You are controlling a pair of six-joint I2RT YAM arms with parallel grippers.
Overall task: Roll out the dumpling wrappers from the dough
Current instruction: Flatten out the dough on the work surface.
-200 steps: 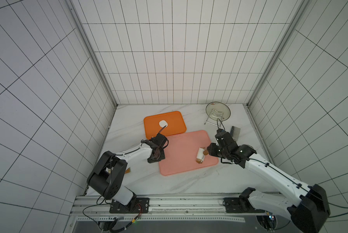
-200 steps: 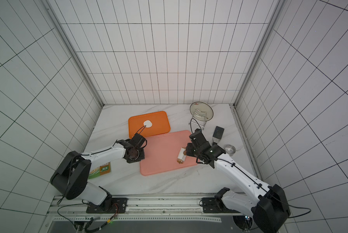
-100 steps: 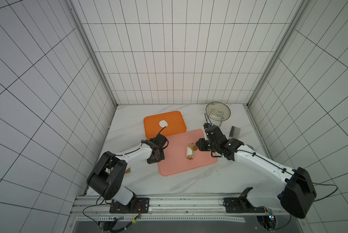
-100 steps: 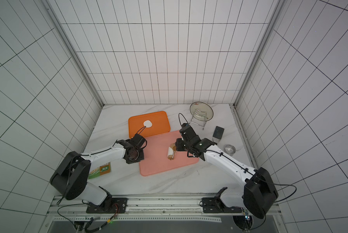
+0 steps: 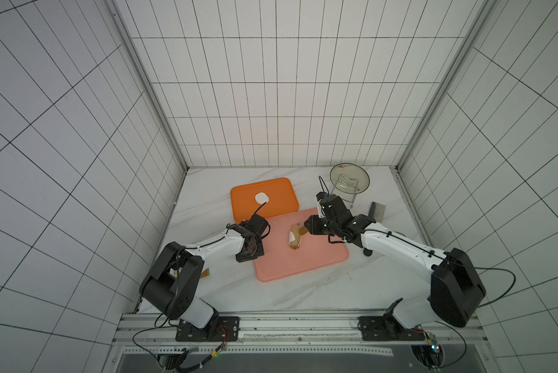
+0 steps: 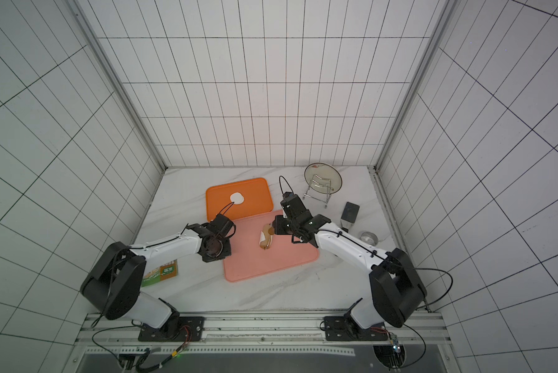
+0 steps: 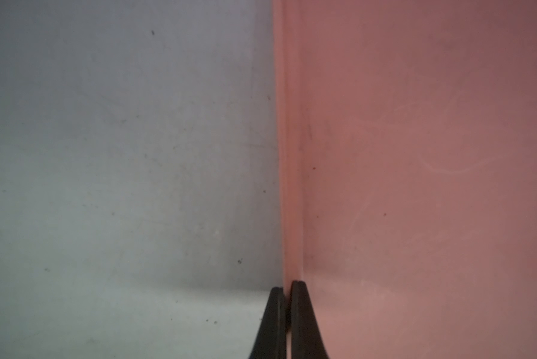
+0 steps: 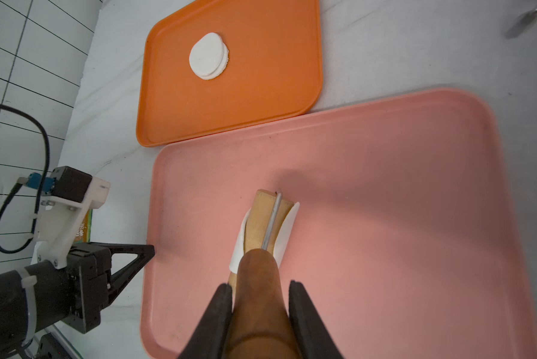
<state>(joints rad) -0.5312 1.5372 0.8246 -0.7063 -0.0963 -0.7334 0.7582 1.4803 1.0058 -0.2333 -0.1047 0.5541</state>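
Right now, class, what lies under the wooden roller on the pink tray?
White dough shows along both sides of the wooden roller, on the pink tray. Its middle is hidden beneath it.

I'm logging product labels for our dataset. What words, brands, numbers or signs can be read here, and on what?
None can be read.
Green and orange packet on the table: printed characters, too small in a top view, blurred and mostly hidden in the right wrist view.
Pink tray, orange tray, rolling pin: no lettering shows.
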